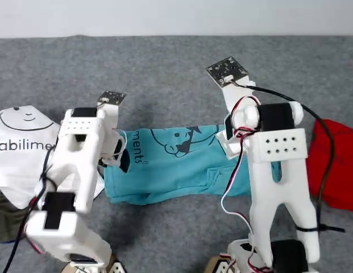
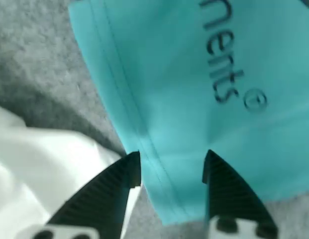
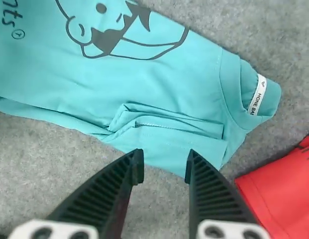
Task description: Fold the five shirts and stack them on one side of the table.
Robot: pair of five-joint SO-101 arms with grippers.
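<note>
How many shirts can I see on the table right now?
3 clearly: a white shirt at the left, a teal shirt in the middle, a red shirt at the right. A dark cloth peeking from under the white one may be another.

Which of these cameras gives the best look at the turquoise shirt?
The high view: the turquoise shirt lies stretched across the grey table, though both arms cover parts. The right wrist view shows its collar end, label and folded sleeve; the left wrist view its hem and lettering.
</note>
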